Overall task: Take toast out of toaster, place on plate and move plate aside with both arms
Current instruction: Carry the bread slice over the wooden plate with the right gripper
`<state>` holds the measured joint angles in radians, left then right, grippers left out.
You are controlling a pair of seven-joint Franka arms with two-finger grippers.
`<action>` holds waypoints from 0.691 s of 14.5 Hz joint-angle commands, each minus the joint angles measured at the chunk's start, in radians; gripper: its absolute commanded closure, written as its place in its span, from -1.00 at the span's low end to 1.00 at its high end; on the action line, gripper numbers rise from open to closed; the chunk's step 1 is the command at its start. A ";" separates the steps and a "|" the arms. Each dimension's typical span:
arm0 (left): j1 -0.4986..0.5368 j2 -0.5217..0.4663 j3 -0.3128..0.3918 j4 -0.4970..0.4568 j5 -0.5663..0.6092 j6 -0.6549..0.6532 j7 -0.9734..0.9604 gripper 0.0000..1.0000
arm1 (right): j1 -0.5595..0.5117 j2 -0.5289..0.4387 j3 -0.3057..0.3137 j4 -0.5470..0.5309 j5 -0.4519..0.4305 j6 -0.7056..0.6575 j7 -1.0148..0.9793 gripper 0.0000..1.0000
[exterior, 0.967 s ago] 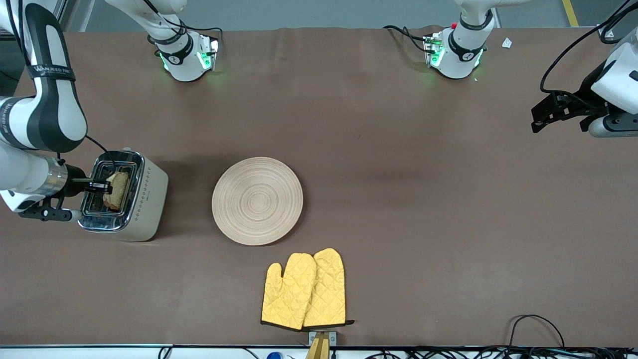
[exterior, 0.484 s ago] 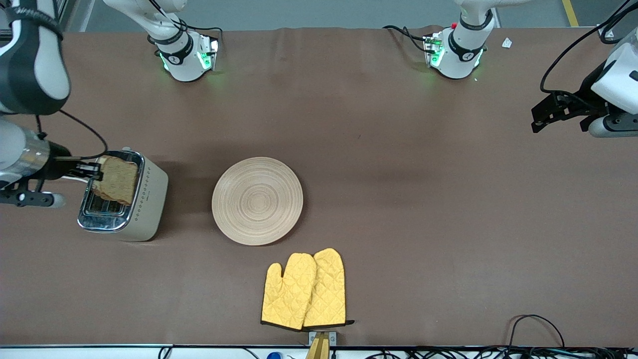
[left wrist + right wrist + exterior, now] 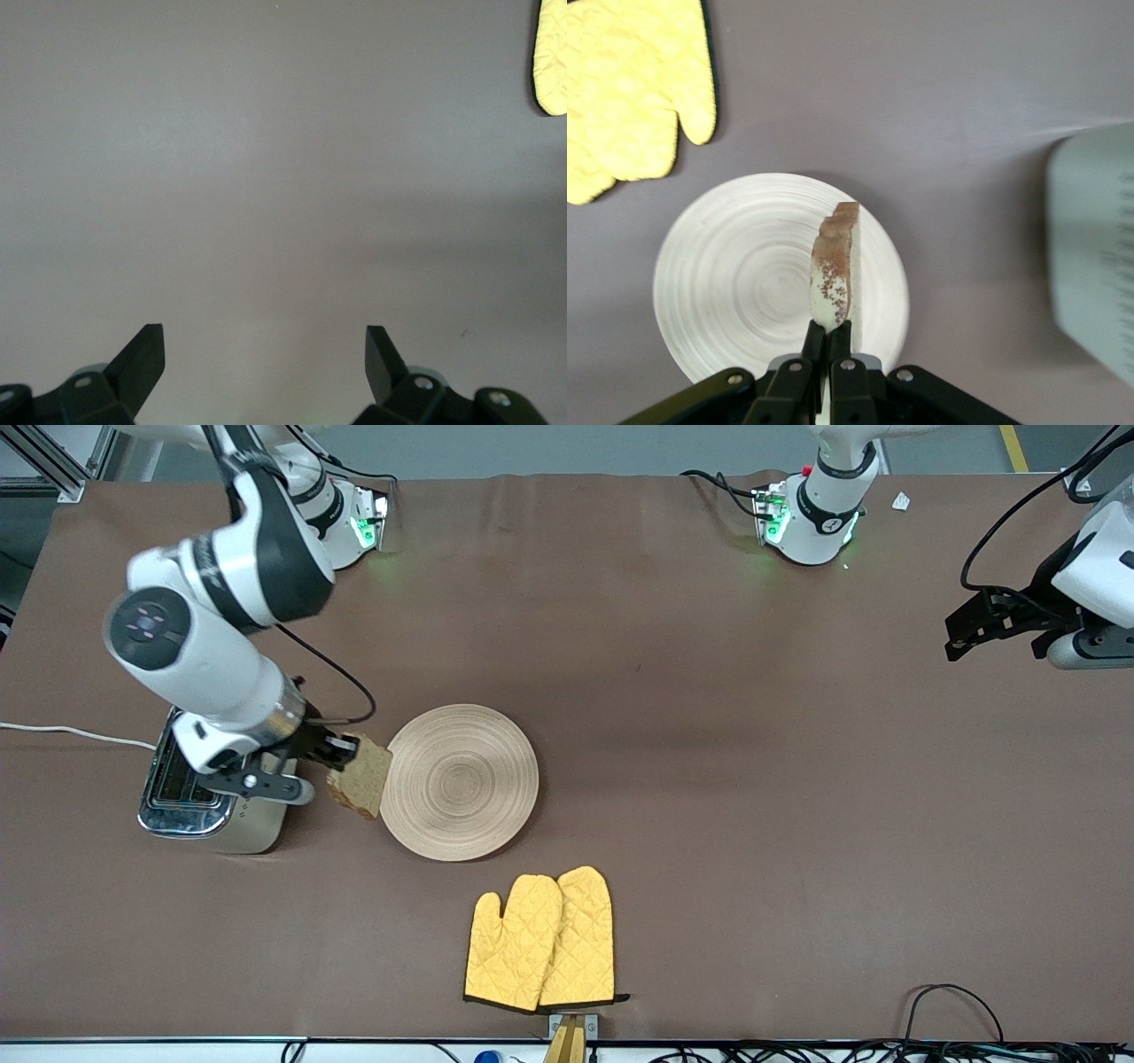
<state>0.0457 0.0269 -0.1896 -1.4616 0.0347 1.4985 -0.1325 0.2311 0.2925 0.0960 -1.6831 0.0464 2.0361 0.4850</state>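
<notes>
The right gripper, jaws clamped on the toast, hangs over the plate's rim beside the toaster. The left gripper waits over bare tabletop, jaws apart.

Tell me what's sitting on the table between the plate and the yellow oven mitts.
Nothing: in the front view only bare brown table separates the plate from the oven mitts, which lie nearer the camera.

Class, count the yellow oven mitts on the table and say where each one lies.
2. Both oven mitts lie side by side, overlapping, nearer the front camera than the plate: one toward the right arm's end, the other toward the left arm's end. None seems hidden.
</notes>
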 commanded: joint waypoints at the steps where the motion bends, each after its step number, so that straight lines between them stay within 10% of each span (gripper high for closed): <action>1: 0.005 -0.005 -0.005 0.009 0.019 -0.014 0.019 -1.00 | -0.012 -0.022 -0.009 -0.127 0.161 0.171 0.003 1.00; 10: 0.005 -0.007 -0.001 0.010 0.019 -0.014 0.019 -1.00 | 0.022 0.042 -0.007 -0.248 0.624 0.363 -0.231 1.00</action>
<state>0.0478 0.0269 -0.1893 -1.4613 0.0347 1.4985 -0.1325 0.2459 0.3424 0.0884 -1.8527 0.5850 2.3371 0.3695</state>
